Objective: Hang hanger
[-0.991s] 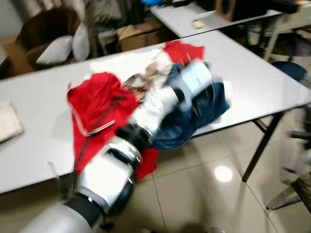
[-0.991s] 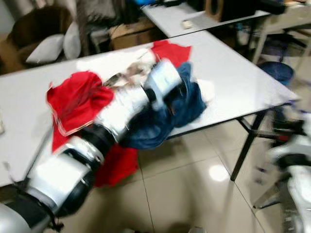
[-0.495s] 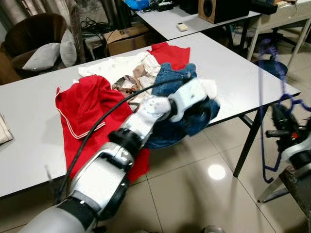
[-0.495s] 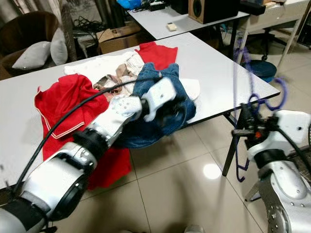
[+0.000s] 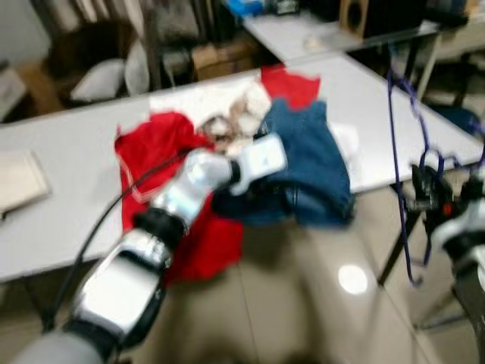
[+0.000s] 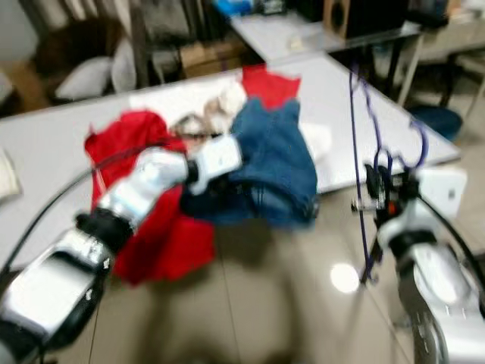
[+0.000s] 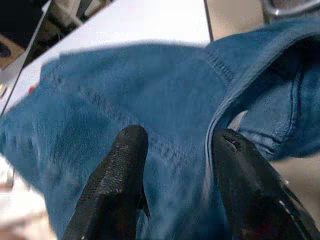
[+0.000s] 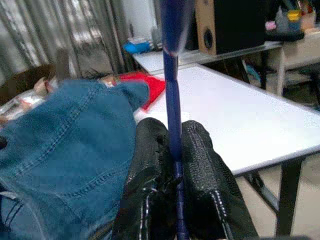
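Our right gripper [image 8: 176,165] is clenched on a thin blue wire hanger [image 6: 362,152], held upright. Our left gripper [image 7: 177,170] has fingers apart w/ blue denim jeans [image 5: 307,163] between them, at the white table's [image 5: 68,220] edge.

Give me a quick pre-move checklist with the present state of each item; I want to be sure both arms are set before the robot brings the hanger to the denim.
1. Right gripper shut on the blue hanger: ok, fingers clamp its rod.
2. Hanger upright and off the white table: ok, held beside the table edge.
3. Left gripper at the denim garment: ok, fingers straddle a fold.
4. Left gripper closed on denim: not ok, fingers apart.
5. Denim free of the red garment: cannot tell, the views are blurred.
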